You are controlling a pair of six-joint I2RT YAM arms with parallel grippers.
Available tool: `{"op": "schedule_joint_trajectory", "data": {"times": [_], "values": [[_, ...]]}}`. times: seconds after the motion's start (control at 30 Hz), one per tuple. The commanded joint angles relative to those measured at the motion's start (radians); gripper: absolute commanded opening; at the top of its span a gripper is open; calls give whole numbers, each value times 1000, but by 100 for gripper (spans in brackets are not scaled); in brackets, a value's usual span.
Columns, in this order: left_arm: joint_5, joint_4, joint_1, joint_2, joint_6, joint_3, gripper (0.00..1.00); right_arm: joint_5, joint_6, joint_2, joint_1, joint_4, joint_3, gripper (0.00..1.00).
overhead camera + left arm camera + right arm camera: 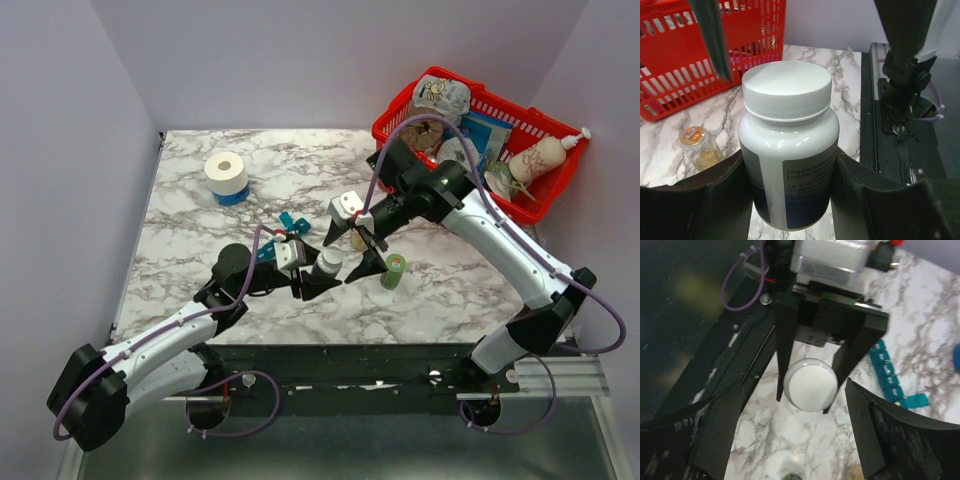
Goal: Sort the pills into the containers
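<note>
Marbled white-and-grey tabletop [200, 270] is carrying the long teal-blue plastic pill organiser [290, 220], which is lying flat just behind my left gripper [322, 278]. That gripper is clamping an upright white plastic pill bottle with a white screw cap [787, 145] by its sides. My right gripper [800, 440] is hanging above the cap, jaws spread wide, touching nothing. A small green-capped vial [393, 270] is standing just beside it, and a red plastic basket [565, 185] is sitting in the far right corner.

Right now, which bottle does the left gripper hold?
The white-capped pill bottle, clamped between the fingers of the left gripper. The green-capped bottle and the small gold-capped vial sit apart, ungripped.
</note>
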Motion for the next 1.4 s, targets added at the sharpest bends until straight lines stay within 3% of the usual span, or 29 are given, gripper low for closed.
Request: {"op": "schedule_joint_trajectory", "data": {"times": [0.0,0.2,0.3,0.33,0.4,0.43,0.63,0.73,0.9,0.93,1.1,1.13,1.23,1.37], "values": [[123,10,3,25,20,56,0,12,-75,30,46,-49,-39,89],[125,3,4,33,20,62,0,37,-35,47,52,-33,-33,74],[108,-5,4,33,25,62,0,43,-24,44,54,-30,-43,61],[103,-5,4,32,28,62,0,48,-12,41,55,-18,-54,52],[80,-4,3,27,26,62,0,74,5,33,54,2,-69,46],[66,2,4,22,25,61,0,91,55,22,54,49,-92,37],[-268,42,4,-39,-33,29,0,362,428,30,52,284,-140,31],[-328,105,3,-38,-52,12,0,336,505,47,52,331,-170,29],[-308,138,4,-22,-41,7,0,305,522,53,46,352,-165,26],[-302,136,4,-24,-40,5,11,304,520,50,43,350,-155,26],[-267,116,9,-51,-24,-24,38,290,520,35,18,356,-158,25],[-267,107,9,-60,-24,-25,55,287,519,31,15,361,-161,25],[-274,69,13,-83,-17,-28,76,286,516,28,5,362,-168,24],[-282,18,22,-108,0,-30,88,281,516,25,-15,367,-172,24]]}}
